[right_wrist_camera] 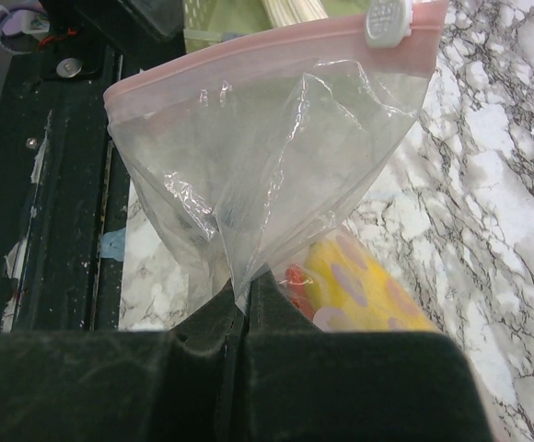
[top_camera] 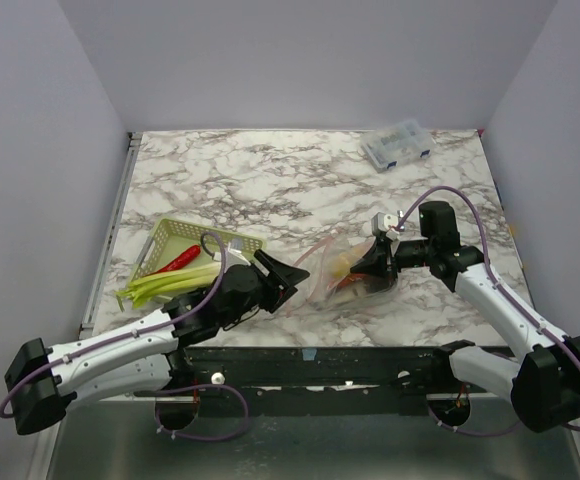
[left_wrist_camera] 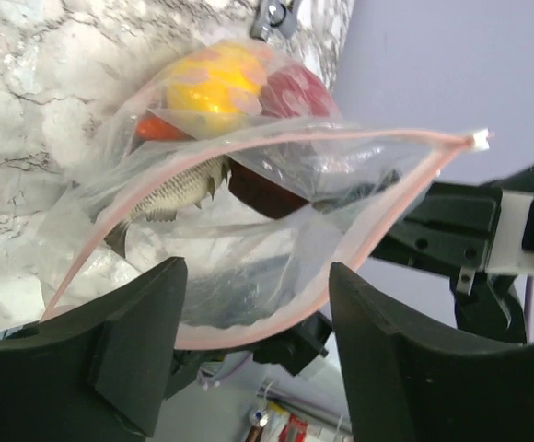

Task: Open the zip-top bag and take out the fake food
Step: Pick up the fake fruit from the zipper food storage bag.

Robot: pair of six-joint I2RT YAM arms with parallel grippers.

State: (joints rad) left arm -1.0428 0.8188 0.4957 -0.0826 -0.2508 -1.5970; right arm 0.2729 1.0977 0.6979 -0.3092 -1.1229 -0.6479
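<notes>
- The right gripper [right_wrist_camera: 241,299] is pinching one wall of the zip-top bag [left_wrist_camera: 276,184], which is lying right of centre, at the near side.
- The left gripper [left_wrist_camera: 258,304] is gaping open astride the bag's opposite lip. It should be clamping that lip alone, then peeling leftward.
- The fake food [left_wrist_camera: 214,83] is sitting deep inside.

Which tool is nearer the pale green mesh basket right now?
Left. The left tool sits just right of the pale green mesh basket, facing the clear zip-top bag; the right tool pinches that bag's far side, farther away.
</notes>
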